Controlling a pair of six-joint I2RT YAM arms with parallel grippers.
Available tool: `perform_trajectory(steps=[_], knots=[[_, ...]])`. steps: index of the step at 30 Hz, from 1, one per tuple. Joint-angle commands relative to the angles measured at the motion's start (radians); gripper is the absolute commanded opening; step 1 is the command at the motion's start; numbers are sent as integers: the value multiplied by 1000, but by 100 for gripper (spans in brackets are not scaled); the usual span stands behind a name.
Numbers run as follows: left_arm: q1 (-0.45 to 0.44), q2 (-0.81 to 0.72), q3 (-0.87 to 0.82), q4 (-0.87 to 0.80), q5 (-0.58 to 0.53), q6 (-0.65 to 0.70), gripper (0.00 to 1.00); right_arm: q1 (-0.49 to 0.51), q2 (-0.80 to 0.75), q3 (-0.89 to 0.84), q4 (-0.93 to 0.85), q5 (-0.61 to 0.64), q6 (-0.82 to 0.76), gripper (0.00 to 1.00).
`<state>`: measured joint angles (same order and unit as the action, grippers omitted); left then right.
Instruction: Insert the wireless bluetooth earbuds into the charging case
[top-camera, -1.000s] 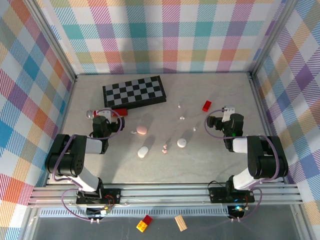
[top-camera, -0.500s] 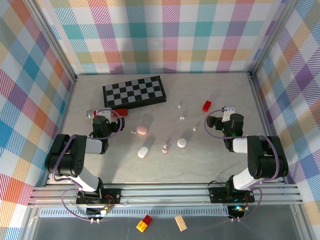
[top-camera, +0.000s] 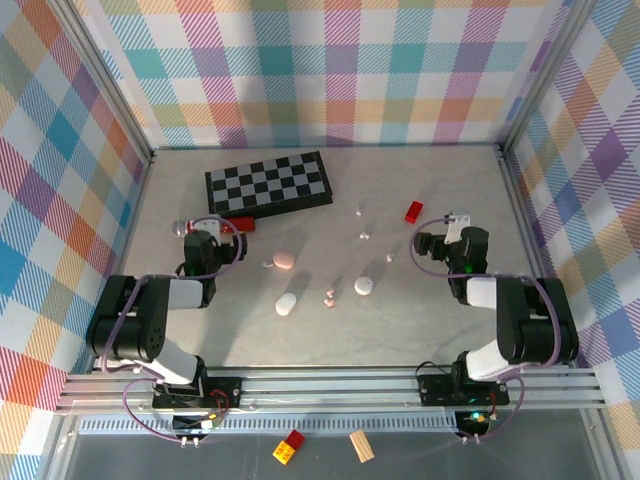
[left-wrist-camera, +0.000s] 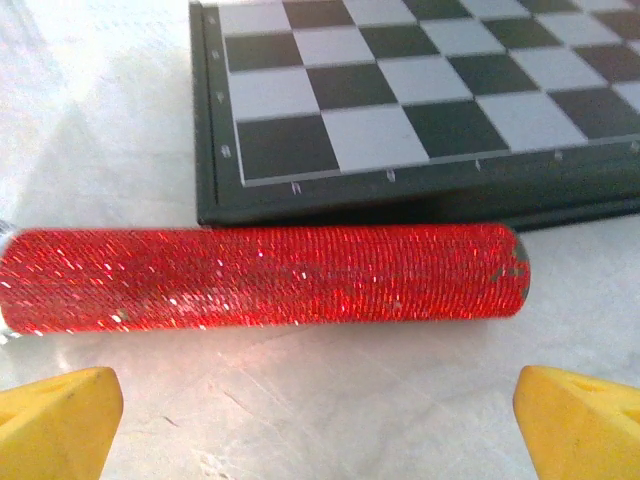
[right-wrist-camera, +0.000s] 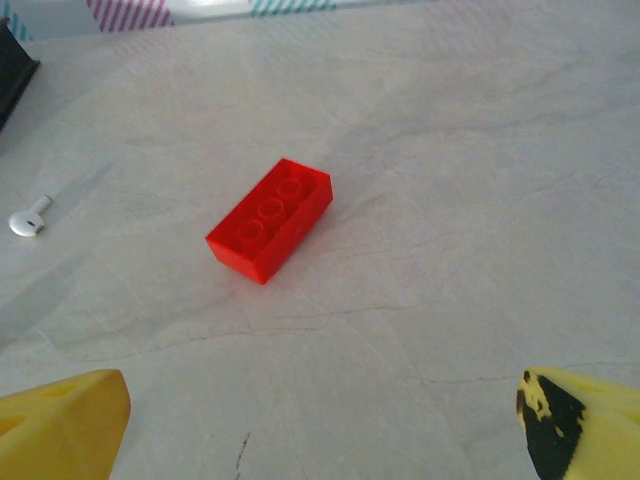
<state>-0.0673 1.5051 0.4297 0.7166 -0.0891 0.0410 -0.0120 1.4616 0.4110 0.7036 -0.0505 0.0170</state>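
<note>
On the pale tabletop (top-camera: 440, 320), earbuds (top-camera: 328, 296) lie outside the cases (top-camera: 287, 304); left pincer (left-wrist-camera: 320, 420) and right pincer (right-wrist-camera: 322, 420) gape.

The walls (top-camera: 330, 70) are plaid in pastel pink, teal, yellow, purple and orange. The table (top-camera: 430, 320) is pale grey and marbled. The far-left board (top-camera: 268, 183) has black and white checks in a dark frame. The tube (left-wrist-camera: 260, 277) beside it is glittery red. The brick (right-wrist-camera: 270, 219) is plain red and the earbud (right-wrist-camera: 28, 218) to its left is white. The pink case (top-camera: 284, 260) lies far of the white case (top-camera: 287, 304).
</note>
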Motion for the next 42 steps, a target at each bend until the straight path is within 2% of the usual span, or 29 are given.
perform_trajectory(steps=[1, 5, 9, 11, 18, 22, 27, 31, 34, 39, 42], knots=[[-25, -105, 53, -113, -68, -2, 100, 5, -107, 38, -81, -11, -9, 99], [-74, -208, 52, -157, -133, 44, 100, 6, -215, 59, -203, -18, 6, 99], [-130, -292, 87, -254, -143, 65, 100, 6, -316, 121, -387, -53, 76, 99], [-161, -329, 103, -296, -128, 48, 100, 5, -363, 159, -485, -100, 117, 99], [-303, -372, 188, -465, -49, -49, 100, 11, -483, 162, -539, -263, 270, 99], [-395, -355, 219, -536, 45, -39, 100, 67, -525, 164, -581, -298, 304, 99], [-538, -300, 248, -604, 134, 3, 100, 200, -532, 162, -635, -280, 334, 99], [-655, -222, 240, -533, 233, 60, 100, 266, -516, 127, -626, -255, 412, 99], [-685, -159, 255, -501, 283, 67, 100, 275, -471, 131, -699, -221, 465, 99], [-686, -132, 253, -493, 264, 49, 100, 378, -392, 176, -876, -125, 402, 99], [-682, -146, 232, -538, 234, 41, 100, 432, -364, 183, -893, -97, 420, 99]])
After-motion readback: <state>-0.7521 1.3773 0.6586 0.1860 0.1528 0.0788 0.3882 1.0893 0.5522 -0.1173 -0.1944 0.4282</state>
